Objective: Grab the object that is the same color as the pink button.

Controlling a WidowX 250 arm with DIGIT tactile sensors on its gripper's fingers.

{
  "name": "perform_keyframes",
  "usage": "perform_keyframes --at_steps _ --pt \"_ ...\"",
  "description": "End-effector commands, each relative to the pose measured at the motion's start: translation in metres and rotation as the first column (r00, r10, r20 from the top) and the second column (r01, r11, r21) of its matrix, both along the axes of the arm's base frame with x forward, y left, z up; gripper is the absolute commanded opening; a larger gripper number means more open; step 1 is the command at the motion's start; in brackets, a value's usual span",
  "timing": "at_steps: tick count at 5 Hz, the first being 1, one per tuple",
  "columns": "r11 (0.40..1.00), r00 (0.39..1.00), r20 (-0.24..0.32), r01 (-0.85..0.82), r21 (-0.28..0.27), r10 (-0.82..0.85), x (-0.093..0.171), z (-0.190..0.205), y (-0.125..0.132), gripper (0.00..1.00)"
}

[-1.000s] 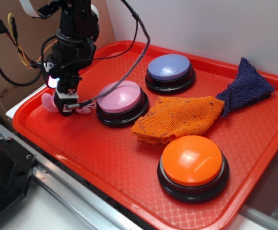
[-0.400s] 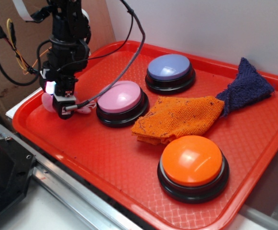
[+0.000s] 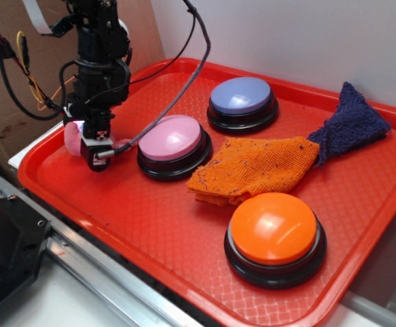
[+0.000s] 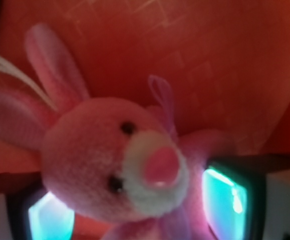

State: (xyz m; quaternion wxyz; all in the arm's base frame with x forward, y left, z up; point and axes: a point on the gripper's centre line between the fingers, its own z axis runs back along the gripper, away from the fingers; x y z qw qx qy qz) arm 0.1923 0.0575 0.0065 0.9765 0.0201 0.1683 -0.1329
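No lettering or brand shows anywhere on the red tray, which is moulded plastic with a fine diamond-grid texture and a raised rim. Near its left edge the black gripper points down at a slant over the pink plush toy, a soft rabbit-like animal with floppy ears, black bead eyes and a white muzzle with a pink nose. In the wrist view the toy's head sits between the two fingers, whose inner pads glow teal on either side of it; the jaws are open around the toy, not closed on it. The ears point toward the upper left of the wrist view and the body trails down out of sight, so its long axis runs roughly from ears to body along that slant. The toy is not lifted off the tray.

Just beside the gripper stands the pink button, a smooth glossy dome on a black round base. A lavender-blue button sits toward the far edge, an orange button near the front edge. Between them lies a crumpled orange knitted cloth, touching a dark blue knitted cloth by the right edge.
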Motion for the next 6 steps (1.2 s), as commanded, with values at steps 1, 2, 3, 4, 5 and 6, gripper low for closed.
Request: perform_keyframes --at_steps 1,2,3,4,5,6 --pt "1.0 0.999 0.051 0.015 -0.017 -0.014 0.005 0.004 0.002 0.0" --pt "1.0 0.997 0.078 -0.006 -0.015 0.007 0.004 0.018 0.0 0.0" --pt "0.998 0.992 0.107 -0.057 -0.035 0.06 0.003 0.042 -0.006 0.0" --pt "0.969 0.957 0.158 -0.229 -0.097 0.242 -0.005 0.093 -0.029 0.0" --pt "0.887 0.845 0.277 -0.411 -0.211 0.458 -0.033 0.143 -0.076 0.0" --pt "0.845 0.78 0.326 -0.498 -0.194 0.534 -0.049 0.191 -0.09 0.0"
